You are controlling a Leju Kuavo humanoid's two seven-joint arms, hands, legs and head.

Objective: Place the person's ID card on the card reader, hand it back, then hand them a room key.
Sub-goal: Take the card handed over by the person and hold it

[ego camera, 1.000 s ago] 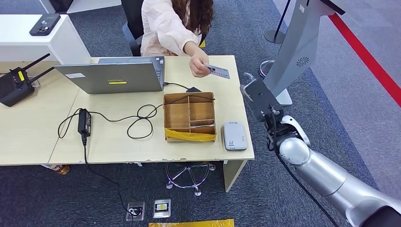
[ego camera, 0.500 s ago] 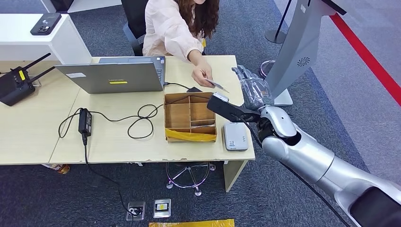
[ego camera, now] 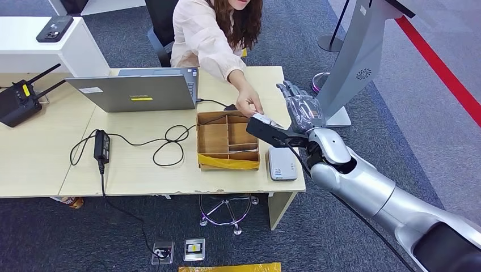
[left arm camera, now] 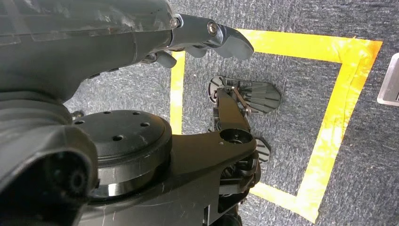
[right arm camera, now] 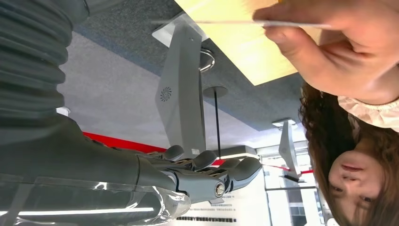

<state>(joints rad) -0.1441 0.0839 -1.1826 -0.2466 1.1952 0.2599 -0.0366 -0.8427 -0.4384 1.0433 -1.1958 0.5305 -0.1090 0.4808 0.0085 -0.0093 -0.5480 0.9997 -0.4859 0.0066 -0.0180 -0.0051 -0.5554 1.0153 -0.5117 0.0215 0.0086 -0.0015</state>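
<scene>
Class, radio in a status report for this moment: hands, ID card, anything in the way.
Right hand open, raised beside the person's hand. ID card in the person's grip, not yet taken. Card reader bare on the table. Left hand hanging, empty.

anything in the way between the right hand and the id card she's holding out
Nothing visible. The right hand is raised with fingers apart beside the ID card, which the person's hand holds out over the table; open air lies between.

Surface (ego camera: 34,164): laptop (ego camera: 136,90) upper left, divided box (ego camera: 227,140) centre, card reader (ego camera: 282,163) just right of box, near the edge.
</scene>
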